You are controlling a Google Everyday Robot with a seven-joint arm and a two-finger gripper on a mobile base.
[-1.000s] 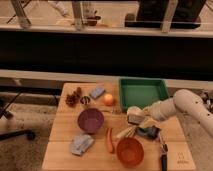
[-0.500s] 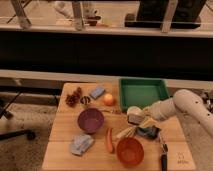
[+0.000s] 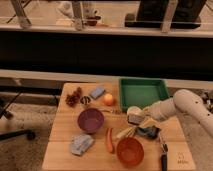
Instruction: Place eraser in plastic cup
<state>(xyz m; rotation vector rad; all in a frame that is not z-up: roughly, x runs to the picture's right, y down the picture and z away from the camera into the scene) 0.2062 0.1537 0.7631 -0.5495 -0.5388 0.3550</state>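
Observation:
The white plastic cup (image 3: 134, 110) stands on the wooden table (image 3: 65, 130), just in front of the green tray. My gripper (image 3: 136, 119) reaches in from the right on a white arm (image 3: 182, 104) and sits at the cup's near side. It is shut on the eraser (image 3: 134, 119), a small grey block held right against the lower front of the cup. The larger blue-grey block (image 3: 97, 92) lies apart at the back left.
A green tray (image 3: 142, 92) is at the back right. An orange (image 3: 108, 99), a purple bowl (image 3: 91, 120), an orange bowl (image 3: 130, 151), a red chili (image 3: 109, 140), a blue-grey cloth (image 3: 81, 144) and a black-handled tool (image 3: 163, 156) lie around. Mixed items (image 3: 147, 130) sit under the arm.

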